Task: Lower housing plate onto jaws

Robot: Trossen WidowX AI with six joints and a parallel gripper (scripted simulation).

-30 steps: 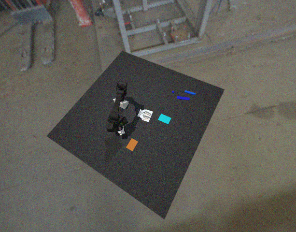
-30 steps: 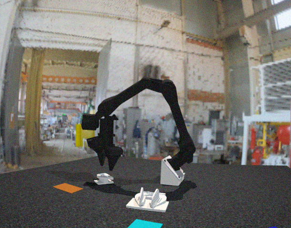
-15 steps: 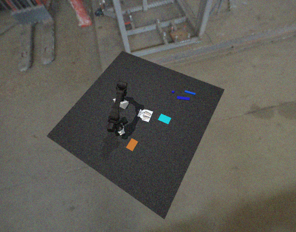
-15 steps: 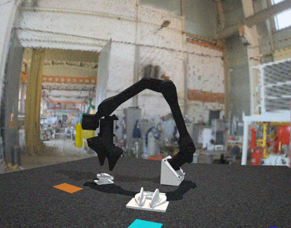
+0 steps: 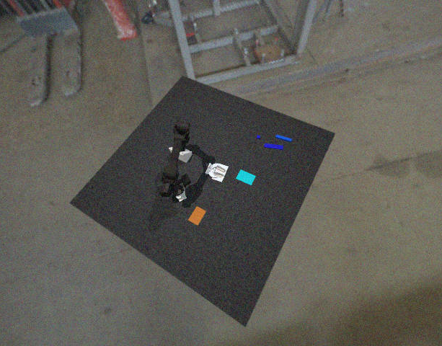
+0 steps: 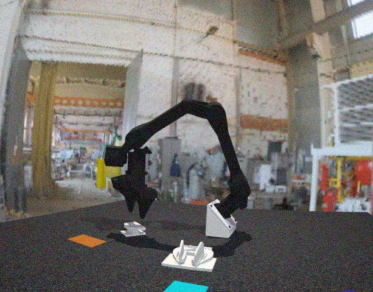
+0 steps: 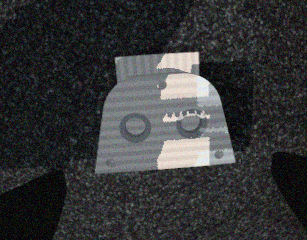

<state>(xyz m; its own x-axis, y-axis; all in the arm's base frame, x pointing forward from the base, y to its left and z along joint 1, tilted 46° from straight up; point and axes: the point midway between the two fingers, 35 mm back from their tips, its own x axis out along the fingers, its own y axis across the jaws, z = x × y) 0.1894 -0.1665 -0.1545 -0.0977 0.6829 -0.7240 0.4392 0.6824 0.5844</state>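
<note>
The housing plate [image 6: 133,224] [image 7: 143,152] is pale, rounded along one edge, with two round ringed holes. It lies level on a white stand [image 6: 132,233] [image 7: 135,65] below my gripper. My gripper [image 6: 136,214] [image 7: 169,172] is open and empty, its fingers pointing down above the plate, one to either side in the wrist view. The white base [image 6: 205,267] [image 5: 221,179] stands apart from the plate, with two narrow jaws standing up side by side, a left jaw [image 6: 181,252] and a right jaw [image 6: 198,253]. The stubs are too small to tell apart.
An orange patch [image 5: 197,215] [image 6: 87,240] lies near the stand. A cyan patch [image 5: 246,176] [image 6: 186,286] lies beyond the base. Blue bars [image 5: 273,146] [image 5: 283,138] and a small blue block [image 5: 258,137] lie farther off. The arm's white mount [image 6: 219,224] stands behind the base.
</note>
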